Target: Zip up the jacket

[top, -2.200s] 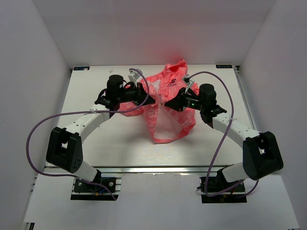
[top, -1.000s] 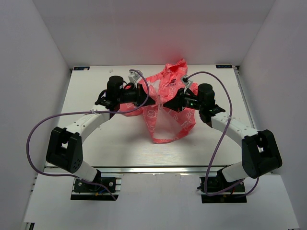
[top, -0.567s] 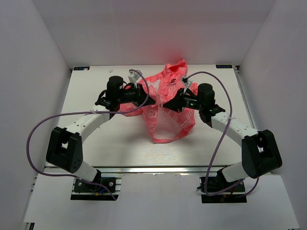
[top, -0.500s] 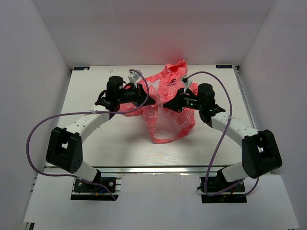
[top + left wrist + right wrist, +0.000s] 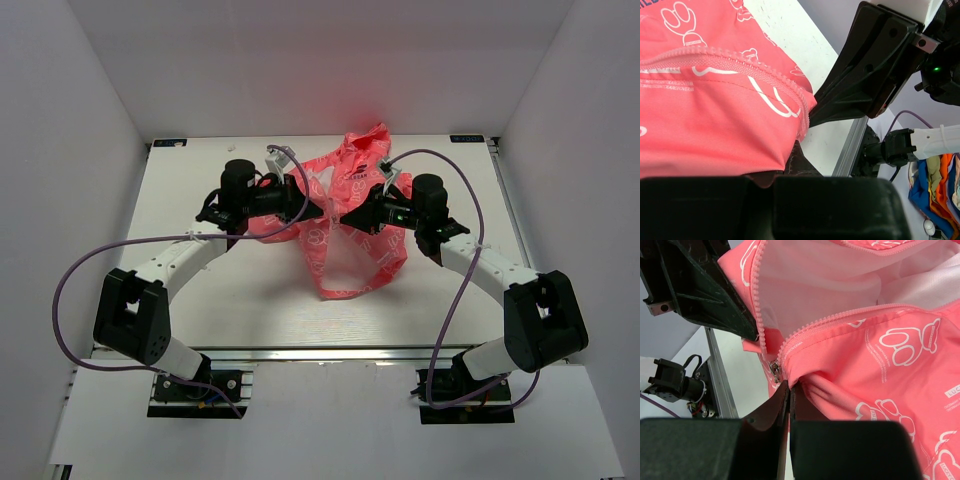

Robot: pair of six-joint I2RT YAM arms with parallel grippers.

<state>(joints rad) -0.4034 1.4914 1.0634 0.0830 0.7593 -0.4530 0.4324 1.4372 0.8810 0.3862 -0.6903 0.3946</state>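
Zipper-joining step: jacket [image 5: 350,180] on worktop [image 5: 220,300], centred toward far edge, left fingers [image 5: 316,211] and right fingers [image 5: 348,216] each pinching one front edge, slider [image 5: 774,368] beside the right pair; next, probably, seating the free tape end squarely in that slider.

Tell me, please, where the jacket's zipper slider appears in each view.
Top external: too small to make out; look where the left gripper and right gripper meet on the jacket.
Left wrist: not in it; only the zipper teeth.
Right wrist: zipper slider, lower left of centre.
Shared landmark: the jacket's white print.
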